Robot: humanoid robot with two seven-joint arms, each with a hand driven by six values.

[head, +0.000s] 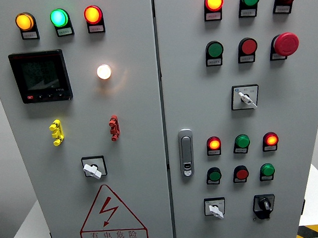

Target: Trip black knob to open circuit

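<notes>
A black rotary knob (pixel 263 205) sits at the lower right of the grey cabinet's right door (pixel 306 102), its pointer angled down to the left. Beside it on the left is a white rotary switch (pixel 214 209). Neither of my hands nor any arm shows in the head view.
The right door also carries lit red and green indicator lamps, a red mushroom stop button (pixel 286 43), another white selector (pixel 246 97) and a metal door handle (pixel 186 152). On the left door are a dark meter (pixel 40 76), a white lamp (pixel 104 71), a white switch (pixel 92 169) and a warning triangle (pixel 111 215).
</notes>
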